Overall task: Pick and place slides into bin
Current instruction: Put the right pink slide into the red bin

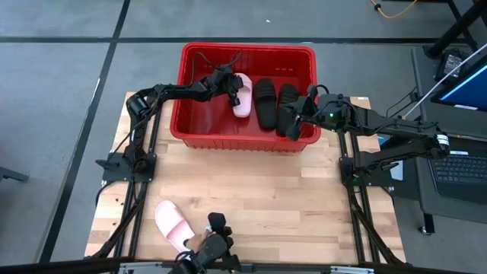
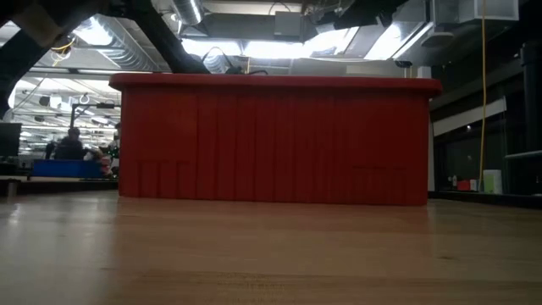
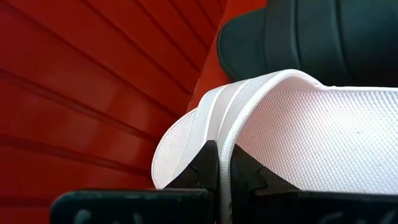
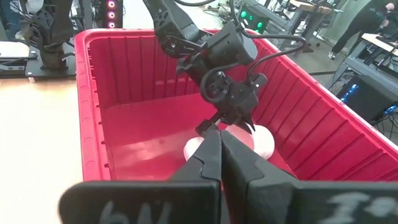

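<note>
The red bin stands at the table's far middle. Inside it lie two black slides side by side. Left of them is a pale pink slide, with my left gripper shut on it. My right gripper hangs shut and empty over the bin's near right corner. In the right wrist view the held pink slide sits low by the bin floor. A second pink slide lies flat on the table near its front edge. My left gripper pinches the pink slide's strap at its edge between its two fingers. The fingers come from the table's left, slanting down into the bin. Whether the slide rests on the bin floor or against the black slide, I cannot tell.
The bin's tall ribbed walls surround both grippers' working space. A dark mount stands at the table's near edge, beside the loose pink slide. Bare wooden tabletop stretches between the bin and the front edge.
</note>
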You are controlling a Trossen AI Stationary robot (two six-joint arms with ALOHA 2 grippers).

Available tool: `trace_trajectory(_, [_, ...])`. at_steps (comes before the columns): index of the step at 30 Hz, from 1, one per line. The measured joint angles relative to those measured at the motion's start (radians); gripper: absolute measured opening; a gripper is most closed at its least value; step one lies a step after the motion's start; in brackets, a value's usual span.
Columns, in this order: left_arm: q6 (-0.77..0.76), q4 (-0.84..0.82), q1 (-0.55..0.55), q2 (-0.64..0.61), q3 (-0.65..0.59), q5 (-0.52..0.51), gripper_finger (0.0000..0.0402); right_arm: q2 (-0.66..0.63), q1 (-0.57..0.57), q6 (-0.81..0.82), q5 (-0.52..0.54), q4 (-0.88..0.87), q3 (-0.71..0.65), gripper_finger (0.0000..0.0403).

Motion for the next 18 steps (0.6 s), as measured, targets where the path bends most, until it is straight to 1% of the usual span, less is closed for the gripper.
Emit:
trace_trajectory(5, [-0.009, -0.041, 0.000, 0.000, 0.000, -0.015, 0.0004, 0.000, 0.000, -0.001, 0.000, 0.000, 0.000, 0.0004])
trace_trajectory(12, [-0.026, -0.074, 0.000, 0.000, 0.000, 0.001, 0.0004, 0.000, 0.000, -0.015, 0.000, 0.002, 0.000, 0.0004])
trace_trajectory(18, [-0.019, -0.095, 0.000, 0.000, 0.024, 0.009, 0.0004, 0.000, 0.000, -0.022, 0.000, 0.008, 0.000, 0.0004])
